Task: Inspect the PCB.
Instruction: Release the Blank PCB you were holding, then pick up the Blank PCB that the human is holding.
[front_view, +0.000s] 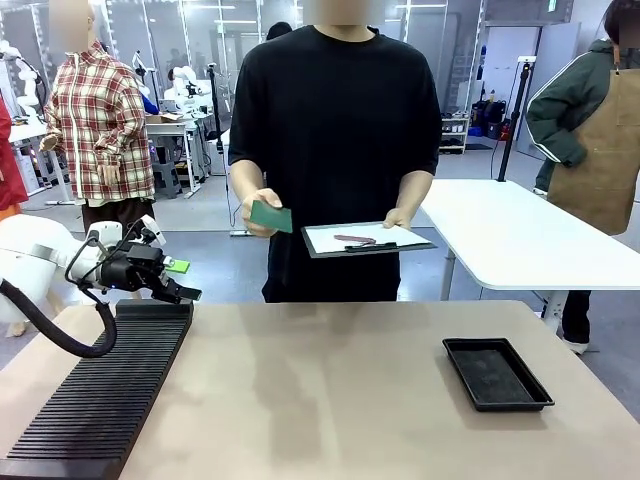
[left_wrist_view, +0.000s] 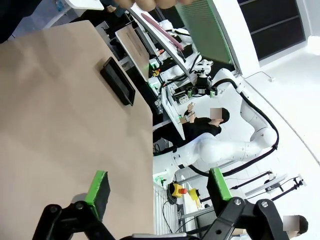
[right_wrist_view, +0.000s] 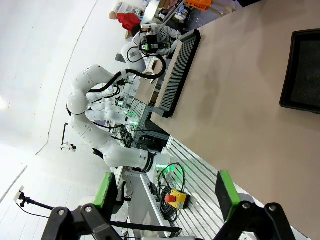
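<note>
Green and thin, the PCB (front_view: 271, 216) is off the table altogether, pinched in one hand (front_view: 255, 210) of the person standing past the far edge and angled toward the robot's left side; the person's other hand carries a dark clipboard (front_view: 368, 240) with white paper. From where I stand the inspection looks barely begun: the board is held up, not handed over or set down, and the black tray (front_view: 497, 373) near the table's right edge has nothing in it. The left gripper (front_view: 182, 280) hovers over the far end of the black slotted rack (front_view: 110, 380) that runs along the left edge, fingers spread wide and gripping nothing. The right gripper (right_wrist_view: 165, 190), seen from its own wrist, gapes just as wide and empty above the table. The person's fingers cover part of the board, its markings are too fine to read, and the left wrist view cuts off its top.
</note>
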